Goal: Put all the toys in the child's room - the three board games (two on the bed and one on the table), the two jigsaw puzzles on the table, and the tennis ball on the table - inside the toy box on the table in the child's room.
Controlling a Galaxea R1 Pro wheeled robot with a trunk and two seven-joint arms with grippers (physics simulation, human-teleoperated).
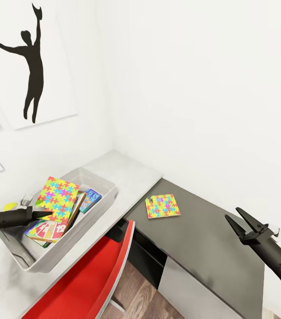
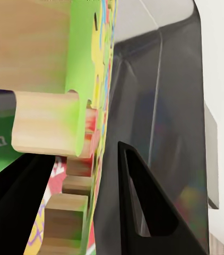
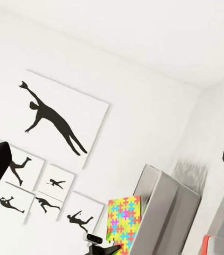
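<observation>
The left end effector [image 1: 43,214] is open around the lower edge of a jigsaw puzzle [image 1: 58,198], its fingers either side of the thin board in the left wrist view, with it tilted over the toy box [image 1: 100,208]. In the box, under the puzzle, lie board games [image 1: 47,230], one blue [image 1: 90,200]; the tennis ball [image 1: 10,206] sits just outside the box's far rim. The second jigsaw puzzle [image 1: 162,206] lies flat on the dark side bench [image 1: 211,235], well apart from the box. The right end effector [image 1: 240,222] hovers spread open and empty, beyond that puzzle from the box. That puzzle looks light, stiff and thin, so lying flat it offers little to pinch; I judge an edge grip best, perhaps after sliding it past the bench edge.
</observation>
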